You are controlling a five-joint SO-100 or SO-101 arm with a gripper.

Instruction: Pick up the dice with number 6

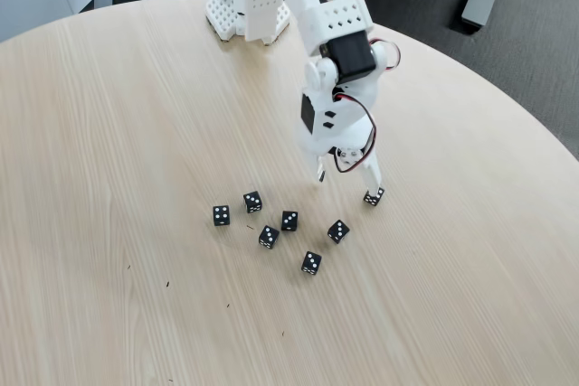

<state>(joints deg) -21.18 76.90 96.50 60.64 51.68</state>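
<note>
progress: pretty early imo. The gripper is lowered to the tabletop, but nothing is lifted yet, every die sits flat on the wood.

fingers: spread wide, holding nothing. One tip comes down right at the lone die, touching it or nearly so; the other tip hangs in the air to the left of that die.

the dice with number 6: honestly can't pin it down. Pips are small but countable on several dice from this camera. The lone die by the fingertip could be it, judging by where the arm went, but that's a guess.

other dice: a loose cluster of six black dice, sitting left of and a bit nearer the camera than the lone die, well apart from the fingers.

what's left: close on the right die, lift it clear.

surface: round light wood-grain tabletop, a few tiny dark specks nearer the camera than the cluster.

room: dark grey carpet beyond the table edge, far side from the lone die; white robot base stands at the far rim.
</note>
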